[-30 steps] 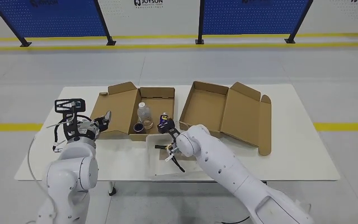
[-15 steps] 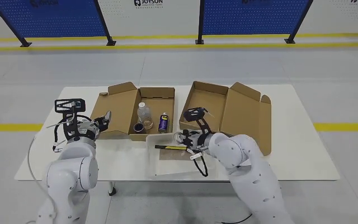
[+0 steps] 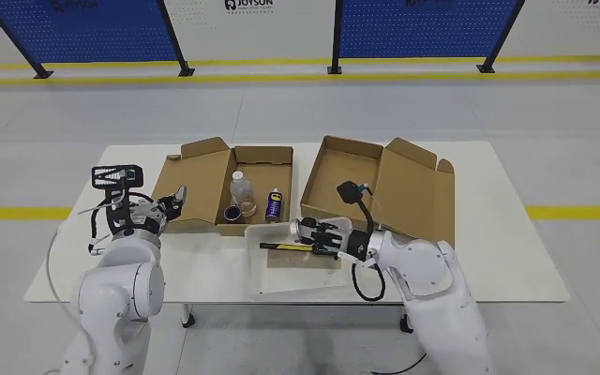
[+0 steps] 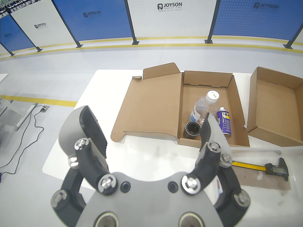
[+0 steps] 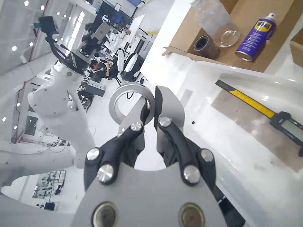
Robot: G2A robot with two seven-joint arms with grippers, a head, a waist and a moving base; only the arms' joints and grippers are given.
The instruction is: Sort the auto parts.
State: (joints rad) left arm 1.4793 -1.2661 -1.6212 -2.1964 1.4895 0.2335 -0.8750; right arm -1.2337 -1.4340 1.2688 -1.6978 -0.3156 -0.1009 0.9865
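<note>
R gripper (image 5: 151,102) is clamping shut on the metal ring (image 5: 129,89), biting only one side of the band while the rest is sticking out unsupported. In the top view it is hanging over the clear tray (image 3: 253,262) at the counter's (image 3: 487,253) front edge, with the caliper (image 3: 281,247) lying in the tray right beside it. L gripper (image 4: 146,114) is sitting wide open with nothing in it, well off toward 9 o'clock of the tray.

From the tray, the L box (image 3: 265,167) is lying at 11 o'clock, holding a bottle (image 3: 243,192), spray can (image 3: 273,203) and dark sleeve (image 3: 232,214); the R box (image 3: 342,178) is at 1 o'clock.

Risks, as I'm judging them: the grip is looking thin, so a quick swing is likely to pivot the ring in the pads or let it slip, prob. dropping onto the caliper or rolling off the counter. Going low toward either box is risking a clip on the near wall w/ the overhanging ring. Releasing too high is inviting a bounce; in the L box it could knock the can or bottle. Which box is correct I can't tell, so mis-sorting is also possible.
</note>
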